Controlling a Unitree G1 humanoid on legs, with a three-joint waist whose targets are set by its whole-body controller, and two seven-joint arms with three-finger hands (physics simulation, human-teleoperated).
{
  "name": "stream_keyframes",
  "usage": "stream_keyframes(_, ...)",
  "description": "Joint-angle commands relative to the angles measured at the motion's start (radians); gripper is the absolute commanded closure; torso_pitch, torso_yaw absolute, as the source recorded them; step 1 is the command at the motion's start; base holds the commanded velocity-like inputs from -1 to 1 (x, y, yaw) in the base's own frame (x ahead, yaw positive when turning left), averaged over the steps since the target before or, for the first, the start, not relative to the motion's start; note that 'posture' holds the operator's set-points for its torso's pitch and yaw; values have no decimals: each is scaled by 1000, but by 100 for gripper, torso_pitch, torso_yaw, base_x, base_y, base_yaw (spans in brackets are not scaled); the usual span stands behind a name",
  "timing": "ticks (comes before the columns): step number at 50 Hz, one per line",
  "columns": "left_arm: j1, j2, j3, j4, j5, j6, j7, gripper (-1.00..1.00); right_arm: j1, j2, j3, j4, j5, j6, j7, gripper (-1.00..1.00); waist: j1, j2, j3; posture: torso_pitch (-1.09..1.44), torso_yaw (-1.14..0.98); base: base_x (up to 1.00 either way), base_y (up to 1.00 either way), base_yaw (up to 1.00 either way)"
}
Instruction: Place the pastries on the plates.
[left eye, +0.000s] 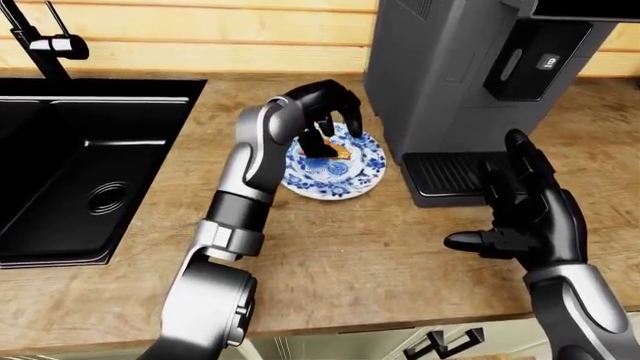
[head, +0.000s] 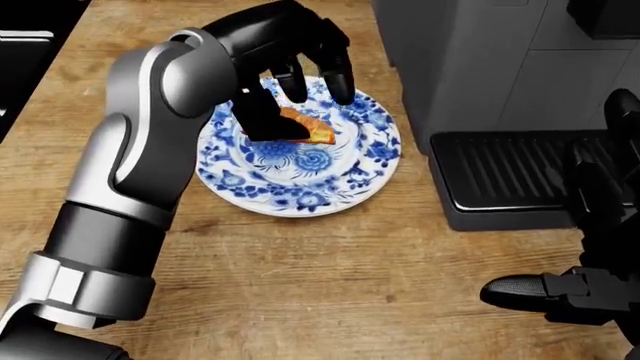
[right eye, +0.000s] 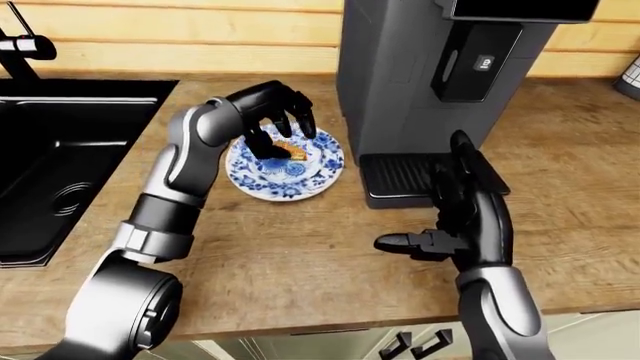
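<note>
Blue-and-white floral plate (head: 300, 191), orange-brown pastry (head: 308, 127)

Pastry (head: 308, 129): golden-orange, flaky wedge, lying flat on the plate's upper middle, directly beneath the left hand's spread fingers (head: 340, 79), partly hidden by the thumb.
Plate (head: 345, 180): round, white with dense blue floral pattern, flat on the wooden table (head: 300, 285), under and below the fingers.

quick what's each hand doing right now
Left hand: open over the plate, pastry lying under its fingers.
Right hand: open, empty.
</note>
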Motion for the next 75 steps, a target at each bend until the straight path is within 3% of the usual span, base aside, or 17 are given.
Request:
stream_keyframes(1, -41, 6, 11, -38, -4, -12, 14, -6, -20, -12, -8, -38, 8, -23, -2, -100, 1, -4, -25, 0, 0, 0, 0, 0)
stream_keyframes(13, -67, 25, 23, -104, -7, 20, -45, -29, -36, -35, -52, -81, 56, 34, -23, -100, 0, -5, -25, 0, 0, 0, 0, 0)
stream_keyframes(28, 55, 93, 67, -569, -18, 195, -262, -34, -78, -76, -108, -222, 187, 198, -128, -100, 3, 12, -28, 0, 0, -4, 0, 0)
stream_keyframes(33, 139, 113, 97, -759, -51, 310, -289, -84, -145, -114, -149, -284, 310, 316, -230, -100, 3, 23, -34, 0, 0, -60, 2, 0)
stream_keyframes(39, 247, 103, 110, -948, -64, 433, -256, -100, -193, -181, -154, -311, 473, 360, -374, -100, -1, -24, -26, 0, 0, -66, 14, 0)
stream_keyframes(47, 312, 78, 125, -1069, -121, 630, -111, -100, -277, -329, -133, -269, 710, 344, -611, -100, 17, 15, -24, 0, 0, -66, 21, 0)
stream_keyframes(50, 362, 41, 138, -1151, -183, 728, -33, -100, -287, -362, -109, -255, 742, 311, -649, -100, 19, 92, -46, 0, 0, -48, 26, 0)
stream_keyframes(52, 444, 13, 145, -1219, -253, 787, 49, -100, -288, -371, -93, -238, 730, 285, -648, -100, 15, 65, 17, 0, 0, -8, 26, 0)
stream_keyframes(60, 685, 5, 125, -1404, -476, 733, 225, -100, -316, -397, -78, -191, 707, 261, -650, -100, -13, -4, 28, 0, 0, -1, 27, 0)
stream_keyframes(62, 708, 3, 137, -1439, -514, 730, 255, -100, -329, -393, -63, -183, 688, 265, -649, -100, -21, -66, 29, 0, 0, -1, 59, 0)
stream_keyframes(63, 723, 7, 142, -1447, -537, 726, 263, -100, -334, -390, -57, -180, 678, 267, -645, -100, -20, -139, -9, 0, 0, -1, 77, 0)
stream_keyframes(64, 730, 1, 160, -1459, -560, 714, 290, -100, -339, -385, -51, -174, 665, 267, -639, -100, -32, -70, 47, 0, 0, -1, 80, 0)
stream_keyframes(67, 737, 12, 212, -1475, -647, 718, 356, -100, -357, -357, -17, -152, 596, 265, -611, -100, -17, -91, -5, 0, 0, -1, 100, 0)
stream_keyframes(70, 768, 42, 234, -1482, -711, 700, 391, -100, -381, -317, 24, -130, 533, 262, -587, -100, 4, -69, 21, 0, 0, 0, 67, 33)
stream_keyframes(72, 770, 57, 240, -1487, -735, 709, 407, -100, -390, -293, 41, -121, 493, 263, -567, -100, -25, 51, 51, 0, 0, 0, 0, 100)
stream_keyframes(74, 756, 75, 255, -1486, -760, 729, 421, -100, -390, -270, 58, -108, 443, 255, -535, -100, -2, 160, 1, 0, 0, 0, 0, 100)
stream_keyframes(75, 749, 85, 260, -1488, -768, 740, 424, -100, -395, -262, 65, -101, 424, 253, -523, -100, 12, 94, 38, 0, 0, 0, 0, 100)
